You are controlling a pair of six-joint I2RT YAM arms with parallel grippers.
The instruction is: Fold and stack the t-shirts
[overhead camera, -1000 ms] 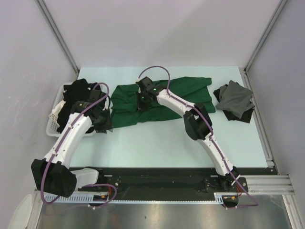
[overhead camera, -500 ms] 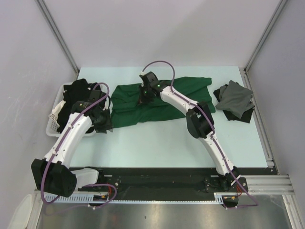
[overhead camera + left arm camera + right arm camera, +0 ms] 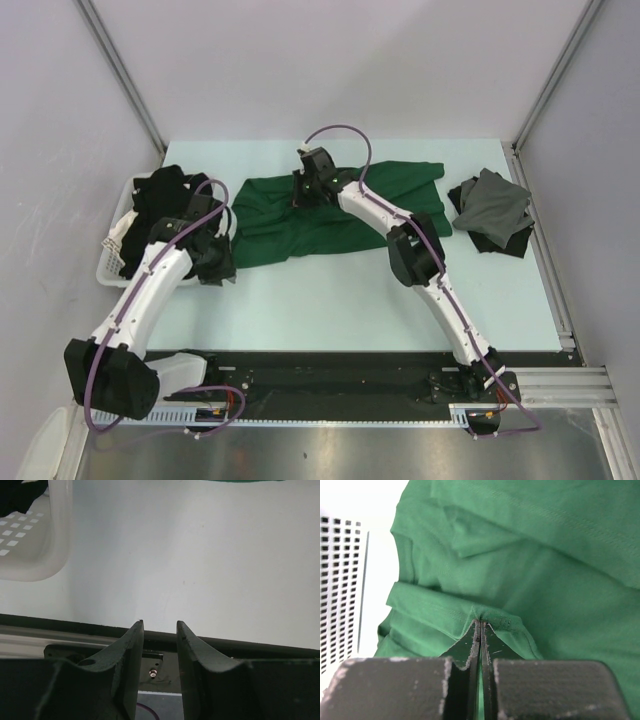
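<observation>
A dark green t-shirt (image 3: 345,212) lies crumpled across the back middle of the table. My right gripper (image 3: 309,186) is shut on a raised fold of this green t-shirt (image 3: 535,570), the cloth pinched at the fingertips (image 3: 480,625). Black t-shirts (image 3: 160,195) are heaped in the white basket (image 3: 110,262) at the left. A grey t-shirt (image 3: 493,203) rests on a black one (image 3: 508,240) at the back right. My left gripper (image 3: 217,270) hovers low beside the basket, its fingers (image 3: 131,645) open with nothing between them, pointing at the table's near edge.
The basket's rounded corner (image 3: 45,555) is close on the left of my left gripper, and its slatted wall (image 3: 340,580) shows left of the green shirt. A black rail (image 3: 330,375) runs along the near table edge. Grey walls enclose the table.
My right gripper has moved toward the back of the table, drawing the pinched green fold with it. The left arm has barely shifted.
</observation>
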